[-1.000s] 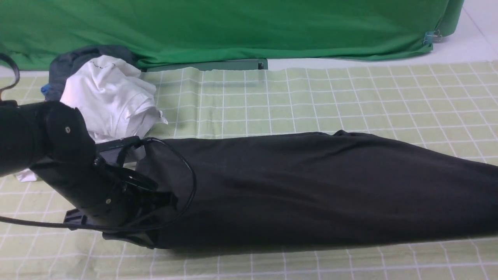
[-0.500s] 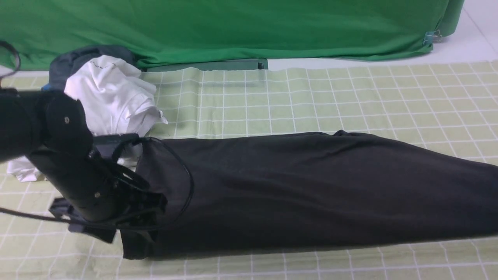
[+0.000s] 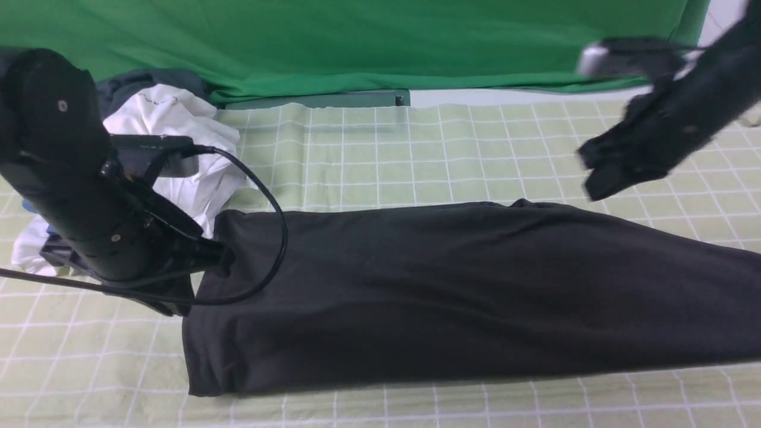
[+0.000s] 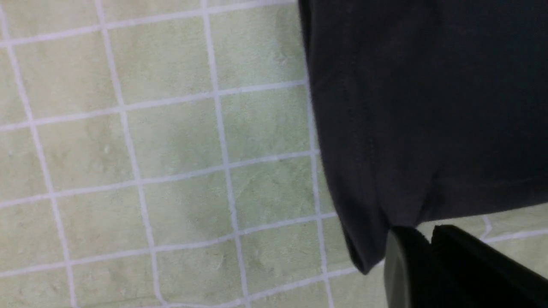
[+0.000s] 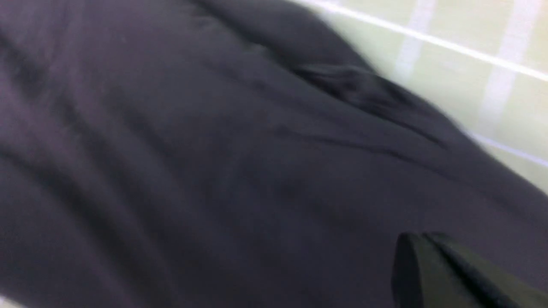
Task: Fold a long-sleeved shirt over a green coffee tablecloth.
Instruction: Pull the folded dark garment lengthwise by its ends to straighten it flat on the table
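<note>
The black long-sleeved shirt [image 3: 452, 285] lies as one long folded band across the pale green checked tablecloth [image 3: 416, 154]. My left gripper [image 3: 225, 261] hovers at the shirt's left end, jaws shut, with nothing seen between them. In the left wrist view its tips [image 4: 428, 235] line up with the shirt's edge [image 4: 428, 107] over the tablecloth [image 4: 171, 171]. My right gripper [image 3: 594, 178] hangs raised and blurred above the far right part of the shirt. In the right wrist view its fingers [image 5: 417, 239] are shut together over the shirt [image 5: 214, 171].
A crumpled white garment [image 3: 172, 148] and a dark grey one [image 3: 131, 83] are piled at the far left, behind my left arm. A deep green backdrop [image 3: 357, 41] hangs along the back. My left arm's black cable [image 3: 276, 238] loops over the shirt's left end.
My left arm has lifted and drawn back to the left, and the shirt's left end now lies flat. My right arm has come into view at the upper right.
</note>
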Robot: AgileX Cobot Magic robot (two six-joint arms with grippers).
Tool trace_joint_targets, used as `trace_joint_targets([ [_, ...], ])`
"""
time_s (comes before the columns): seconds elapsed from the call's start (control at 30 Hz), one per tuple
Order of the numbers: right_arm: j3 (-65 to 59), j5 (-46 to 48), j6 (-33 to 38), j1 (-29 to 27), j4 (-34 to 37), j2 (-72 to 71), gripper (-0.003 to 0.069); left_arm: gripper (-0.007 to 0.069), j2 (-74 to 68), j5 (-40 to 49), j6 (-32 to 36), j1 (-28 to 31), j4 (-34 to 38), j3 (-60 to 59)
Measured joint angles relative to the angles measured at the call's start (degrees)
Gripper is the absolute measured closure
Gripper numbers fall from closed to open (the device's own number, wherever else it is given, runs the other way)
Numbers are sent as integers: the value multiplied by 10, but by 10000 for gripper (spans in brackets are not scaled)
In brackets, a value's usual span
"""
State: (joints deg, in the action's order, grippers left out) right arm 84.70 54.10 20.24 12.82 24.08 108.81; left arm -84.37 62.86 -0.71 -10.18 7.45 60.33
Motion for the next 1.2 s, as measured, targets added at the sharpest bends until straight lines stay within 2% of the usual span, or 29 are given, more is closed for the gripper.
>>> trace_joint_targets([
  [0.2,44,-36,2,37,2,100,651,622,1,-1,26,0,49,-10],
  [0.6,160,-49,-4,27,20,199,647,622,13,-7,27,0,73,-88],
  [0.73,195,-28,-4,21,6,204,640,622,33,-22,28,0,76,-89],
  [0.9,247,56,-21,4,-57,179,634,622,56,-32,17,0,56,-90],
  [1.07,254,122,-30,-13,-96,116,647,586,56,-39,7,0,38,-90],
  [1.2,235,147,-31,-26,-107,42,652,464,54,-62,-18,0,6,-90],
])
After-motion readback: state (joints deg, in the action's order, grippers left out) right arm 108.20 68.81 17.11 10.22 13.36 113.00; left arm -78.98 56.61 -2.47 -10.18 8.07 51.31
